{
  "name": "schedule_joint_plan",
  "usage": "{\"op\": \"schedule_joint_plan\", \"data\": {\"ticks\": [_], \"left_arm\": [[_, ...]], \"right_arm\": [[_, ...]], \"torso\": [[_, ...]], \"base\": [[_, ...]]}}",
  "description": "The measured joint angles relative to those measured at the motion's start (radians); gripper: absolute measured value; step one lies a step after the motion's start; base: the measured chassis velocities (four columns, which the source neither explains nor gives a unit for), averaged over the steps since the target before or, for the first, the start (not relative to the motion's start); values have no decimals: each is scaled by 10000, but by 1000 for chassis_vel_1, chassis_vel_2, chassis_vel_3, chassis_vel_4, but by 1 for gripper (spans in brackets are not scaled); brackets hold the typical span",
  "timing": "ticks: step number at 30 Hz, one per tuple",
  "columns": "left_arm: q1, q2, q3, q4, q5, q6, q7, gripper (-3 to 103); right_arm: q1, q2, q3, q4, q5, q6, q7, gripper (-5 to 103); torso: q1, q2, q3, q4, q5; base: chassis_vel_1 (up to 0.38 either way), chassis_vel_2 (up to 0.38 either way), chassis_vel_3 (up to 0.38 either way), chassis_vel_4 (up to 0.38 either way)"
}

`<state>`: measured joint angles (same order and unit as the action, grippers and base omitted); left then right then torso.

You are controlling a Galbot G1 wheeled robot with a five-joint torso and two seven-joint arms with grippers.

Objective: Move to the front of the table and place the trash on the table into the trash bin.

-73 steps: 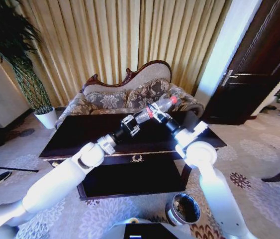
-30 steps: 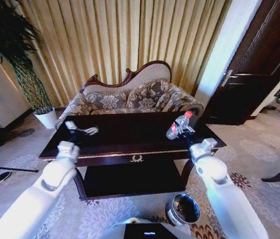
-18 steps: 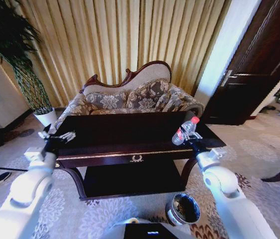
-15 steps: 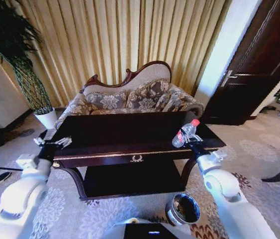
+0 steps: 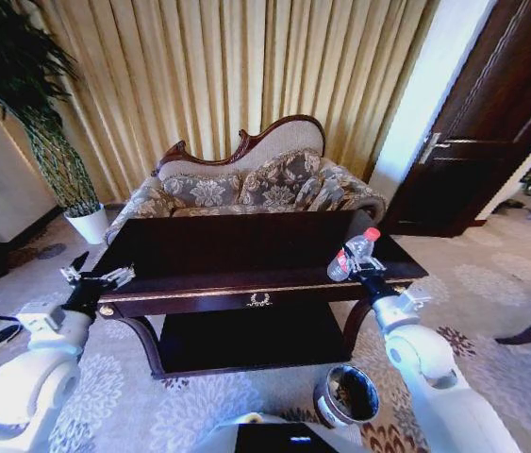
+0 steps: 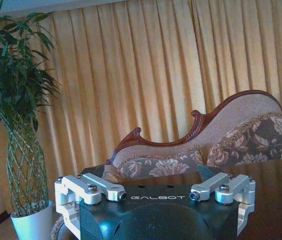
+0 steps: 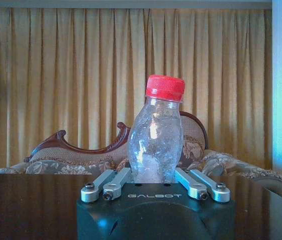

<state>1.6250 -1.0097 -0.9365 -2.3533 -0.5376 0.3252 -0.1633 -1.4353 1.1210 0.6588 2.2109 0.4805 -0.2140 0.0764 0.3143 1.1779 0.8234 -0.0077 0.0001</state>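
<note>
From the head view, the left gripper (image 5: 95, 277) hangs just off the left end of the table (image 5: 246, 255), its fingers spread apart with nothing between them; the left wrist view confirms this, showing both finger linkages splayed wide, and adds a potted plant (image 6: 18, 125) and the carved sofa (image 6: 201, 145) beyond the dark tabletop. Further right in the head view, the right gripper (image 5: 357, 268) sits above the table's right front corner, clamped on the bottle (image 5: 354, 253), which leans with its red cap up and to the right. The right wrist view shows what the head view cannot: the fingers (image 7: 108, 186) close in on the clear bottle's middle, label hidden, cap (image 7: 165, 87) against the gold curtain (image 7: 80, 75). Down on the carpet, in front of the table's right leg, stands the trash bin (image 5: 348, 396), well below the held bottle.
</note>
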Motion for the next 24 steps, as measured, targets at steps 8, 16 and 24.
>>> {"op": "schedule_joint_plan", "data": {"ticks": [8, 16, 24], "left_arm": [[-188, 71, 255, 132, 41, -20, 35, 100], [-476, 84, 655, 265, 137, -40, 30, 100], [-587, 88, 818, 333, 160, -43, 1, 100]], "right_arm": [[81, 57, -32, -122, -31, -2, 0, 21], [125, 69, -33, -441, -31, 51, -4, 21], [128, 113, -15, -656, -33, 148, -13, 21]], "torso": [[-1, 1, 0, 2, 0], [-1, 0, 0, 2, 0], [-1, 0, 0, 1, 0]], "base": [[91, -86, -94, 89], [99, -97, -92, 108], [79, -97, -82, 82]]}}
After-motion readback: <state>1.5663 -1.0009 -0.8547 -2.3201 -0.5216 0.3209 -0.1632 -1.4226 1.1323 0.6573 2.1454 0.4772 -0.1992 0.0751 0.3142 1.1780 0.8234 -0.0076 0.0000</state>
